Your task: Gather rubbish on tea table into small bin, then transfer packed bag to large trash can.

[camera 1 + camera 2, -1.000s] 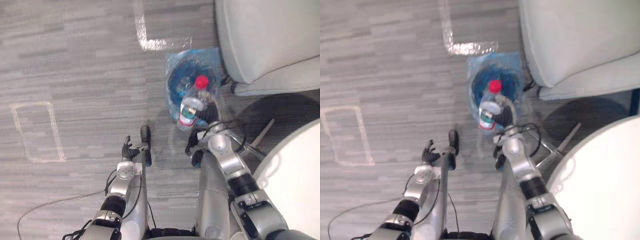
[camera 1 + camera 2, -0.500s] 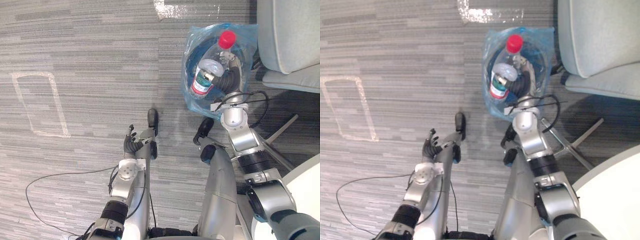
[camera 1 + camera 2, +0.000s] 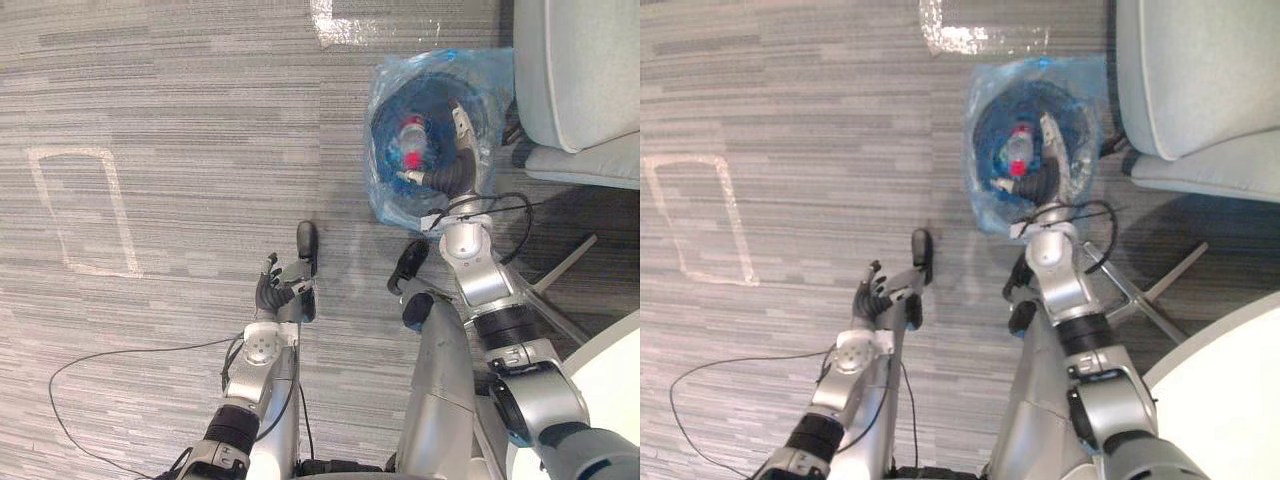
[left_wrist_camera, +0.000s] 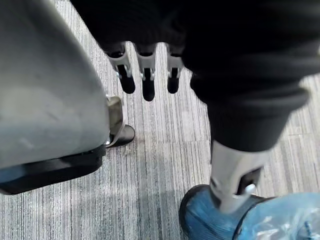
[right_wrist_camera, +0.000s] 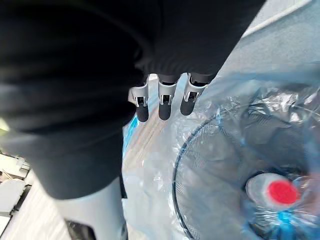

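Blue-lined small bin (image 3: 385, 205), red-capped plastic bottle (image 3: 410, 145) inside it, right hand (image 3: 455, 168) over the rim, fingers straight and empty, left hand (image 3: 270, 292) loose-fingered, idle.

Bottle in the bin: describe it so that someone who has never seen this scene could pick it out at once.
Find the pale grey chair at the upper right; beside it on the carpet stands a small bin lined with a blue bag. Inside is a clear plastic bottle, close by the right hand. Its red cap stands out against the blue lining.
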Robot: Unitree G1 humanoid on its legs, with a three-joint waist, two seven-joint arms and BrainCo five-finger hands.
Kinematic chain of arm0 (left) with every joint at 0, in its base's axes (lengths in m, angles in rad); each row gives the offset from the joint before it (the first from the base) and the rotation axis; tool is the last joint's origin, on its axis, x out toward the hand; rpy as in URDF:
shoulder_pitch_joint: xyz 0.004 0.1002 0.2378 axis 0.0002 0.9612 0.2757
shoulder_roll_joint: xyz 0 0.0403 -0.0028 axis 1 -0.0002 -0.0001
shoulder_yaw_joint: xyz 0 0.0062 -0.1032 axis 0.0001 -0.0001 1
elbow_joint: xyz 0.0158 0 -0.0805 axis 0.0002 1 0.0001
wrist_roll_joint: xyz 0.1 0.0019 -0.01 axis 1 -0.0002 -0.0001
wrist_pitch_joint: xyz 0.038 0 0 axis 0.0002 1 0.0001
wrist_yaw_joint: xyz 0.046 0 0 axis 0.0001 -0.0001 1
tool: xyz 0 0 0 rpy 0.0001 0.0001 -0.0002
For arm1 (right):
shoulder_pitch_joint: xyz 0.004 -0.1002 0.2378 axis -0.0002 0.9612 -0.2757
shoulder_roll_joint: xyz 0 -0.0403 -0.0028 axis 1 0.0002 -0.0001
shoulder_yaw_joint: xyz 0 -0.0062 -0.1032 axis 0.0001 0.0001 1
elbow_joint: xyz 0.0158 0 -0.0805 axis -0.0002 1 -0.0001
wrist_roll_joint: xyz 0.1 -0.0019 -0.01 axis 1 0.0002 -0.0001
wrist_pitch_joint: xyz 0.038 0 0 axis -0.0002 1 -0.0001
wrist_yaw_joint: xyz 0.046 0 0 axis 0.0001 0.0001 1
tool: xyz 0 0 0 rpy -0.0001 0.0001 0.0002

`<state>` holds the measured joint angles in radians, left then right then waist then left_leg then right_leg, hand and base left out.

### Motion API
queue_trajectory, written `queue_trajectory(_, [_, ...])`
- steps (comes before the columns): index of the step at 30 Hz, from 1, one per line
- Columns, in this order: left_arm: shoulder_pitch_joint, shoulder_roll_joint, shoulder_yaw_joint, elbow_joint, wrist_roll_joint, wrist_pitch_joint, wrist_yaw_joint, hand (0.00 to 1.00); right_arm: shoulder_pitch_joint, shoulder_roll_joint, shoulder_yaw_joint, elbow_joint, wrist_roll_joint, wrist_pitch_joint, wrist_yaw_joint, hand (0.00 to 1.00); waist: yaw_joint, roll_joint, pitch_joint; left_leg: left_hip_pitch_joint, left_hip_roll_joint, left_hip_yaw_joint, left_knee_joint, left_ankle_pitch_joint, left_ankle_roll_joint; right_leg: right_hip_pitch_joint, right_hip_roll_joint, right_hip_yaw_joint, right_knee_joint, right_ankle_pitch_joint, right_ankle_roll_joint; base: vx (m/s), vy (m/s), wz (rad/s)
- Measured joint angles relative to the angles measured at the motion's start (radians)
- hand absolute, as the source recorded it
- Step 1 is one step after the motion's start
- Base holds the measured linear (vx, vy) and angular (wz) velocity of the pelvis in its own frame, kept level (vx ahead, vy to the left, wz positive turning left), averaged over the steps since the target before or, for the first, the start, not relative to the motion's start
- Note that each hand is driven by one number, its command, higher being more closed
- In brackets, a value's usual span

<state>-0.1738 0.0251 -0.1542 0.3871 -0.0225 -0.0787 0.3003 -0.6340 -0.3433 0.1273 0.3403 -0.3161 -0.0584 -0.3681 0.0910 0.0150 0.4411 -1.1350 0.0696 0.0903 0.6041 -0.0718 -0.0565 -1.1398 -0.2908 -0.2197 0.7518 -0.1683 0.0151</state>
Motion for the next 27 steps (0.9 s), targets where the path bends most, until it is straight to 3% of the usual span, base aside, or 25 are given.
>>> queue_trajectory(6, [-0.007,0.001,0.005,0.026,0.0,-0.003,-0.001,0.0,0.029,0.019,0.033,0.03,-0.1,0.0,0.0,0.0,-0.018,-0.006,-0.008,-0.005,0.015,0.009,0.013,-0.001,0.001,-0.005,0.011,0.003,-0.002,0.008,-0.009,-0.03,0.003,-0.08])
queue_trajectory(11, [-0.122,0.005,0.02,0.206,-0.003,-0.002,0.017,0.0,-0.003,0.047,0.129,0.165,-0.172,0.013,0.018,0.0,-0.03,-0.014,-0.033,-0.017,0.028,0.016,0.017,-0.001,0.002,-0.016,0.022,0.004,-0.007,0.017,-0.014,-0.04,0.004,-0.07])
queue_trajectory(27, [-0.241,-0.001,0.04,0.334,-0.099,-0.027,0.021,0.0,-0.195,0.071,0.194,0.52,-0.314,0.061,0.038,0.0,-0.028,-0.014,-0.039,-0.073,0.025,0.036,-0.026,0.036,0.006,-0.104,0.015,0.017,-0.002,0.03,-0.019,-0.03,0.005,0.03])
